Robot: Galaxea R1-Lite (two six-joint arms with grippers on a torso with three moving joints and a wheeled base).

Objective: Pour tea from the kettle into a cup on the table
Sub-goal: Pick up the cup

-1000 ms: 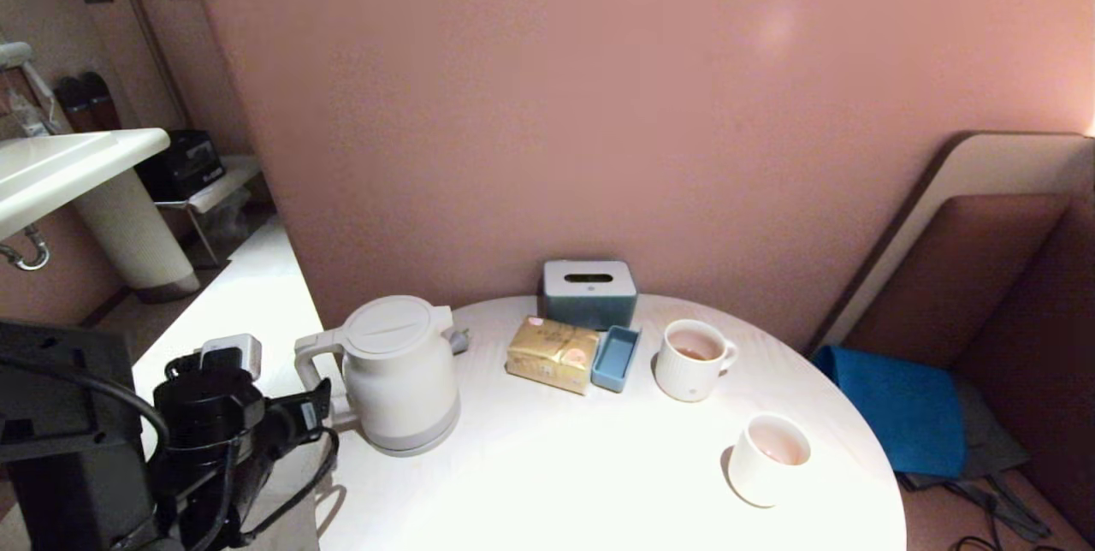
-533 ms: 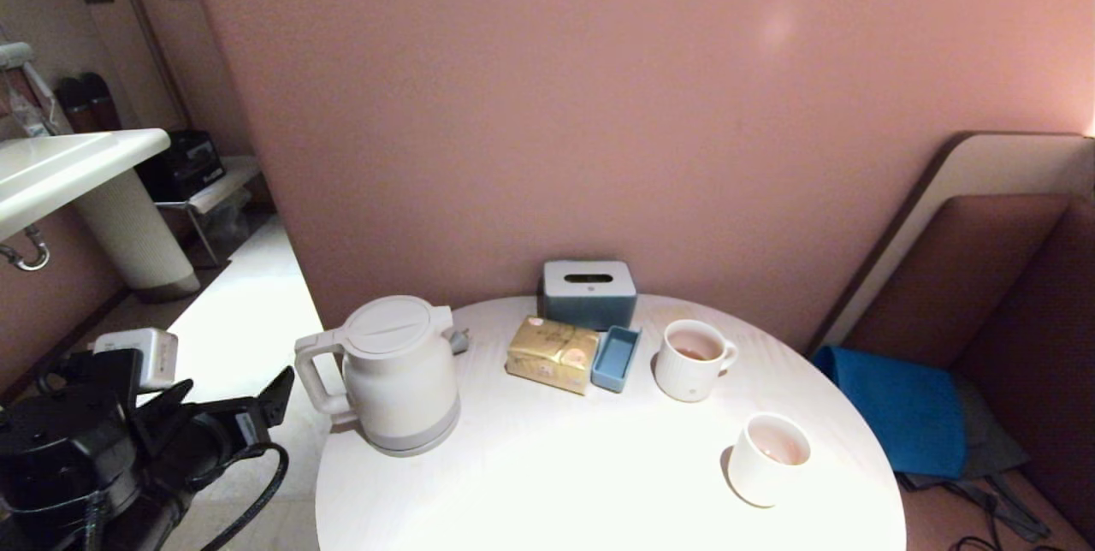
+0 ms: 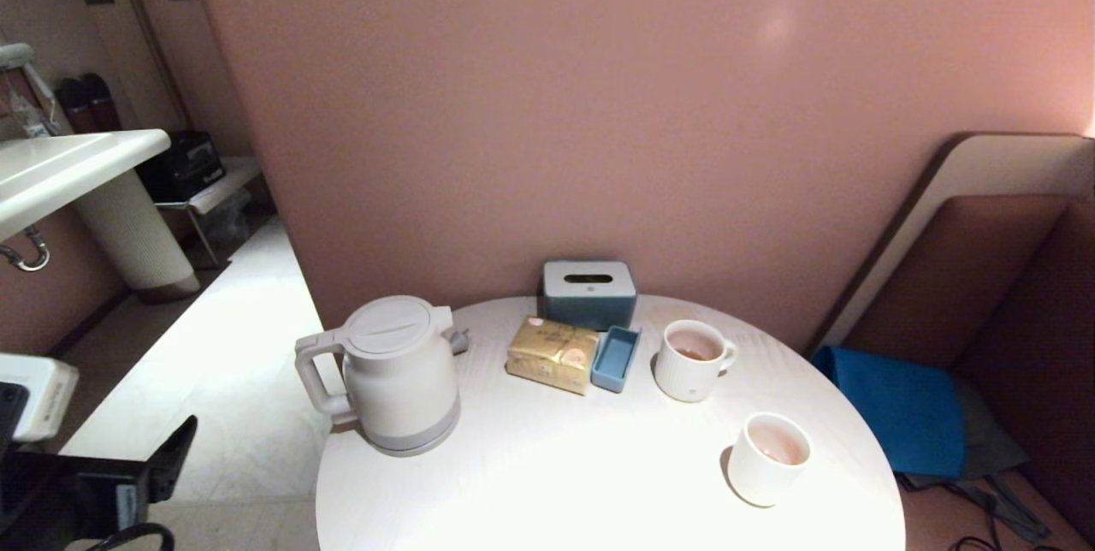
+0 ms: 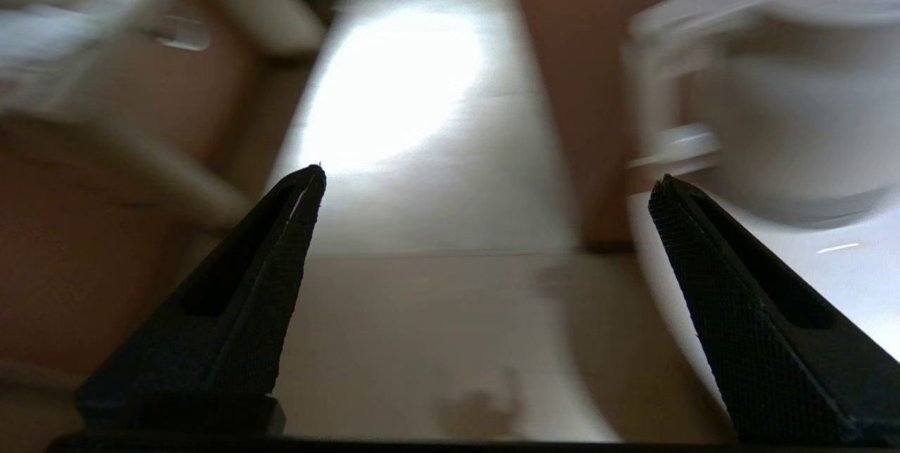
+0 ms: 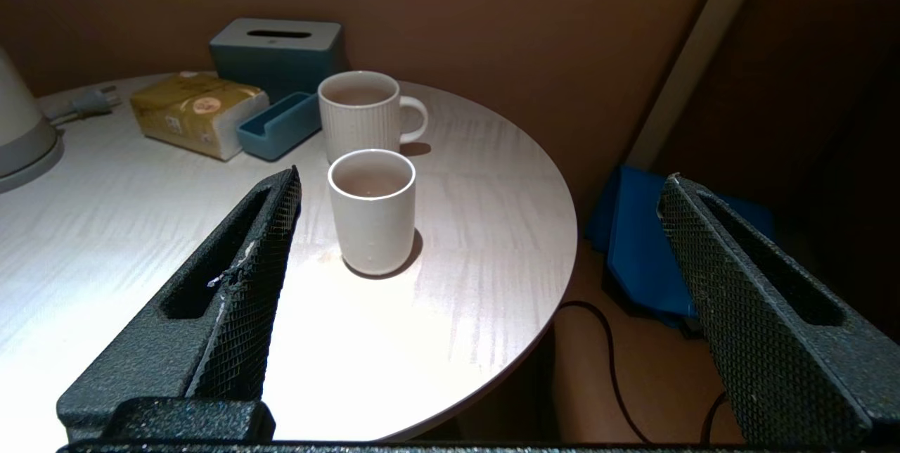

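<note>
The white kettle stands upright at the left edge of the round white table, handle toward the floor side. The smooth white cup stands near the table's front right edge with pale reddish tea in it. My left gripper is open and empty over the floor, low and left of the kettle; one of its fingers shows at the head view's bottom left. In the right wrist view my right gripper hangs open and empty, short of the cup.
A ribbed handled mug with tea stands behind the cup. A gold packet, a small blue tray and a grey-blue tissue box sit at the back. A sink is far left, a blue cushion on the right.
My left arm has drawn back from beside the kettle's handle, down and left toward the picture's corner, fingers staying open. The kettle and both cups have not moved.
</note>
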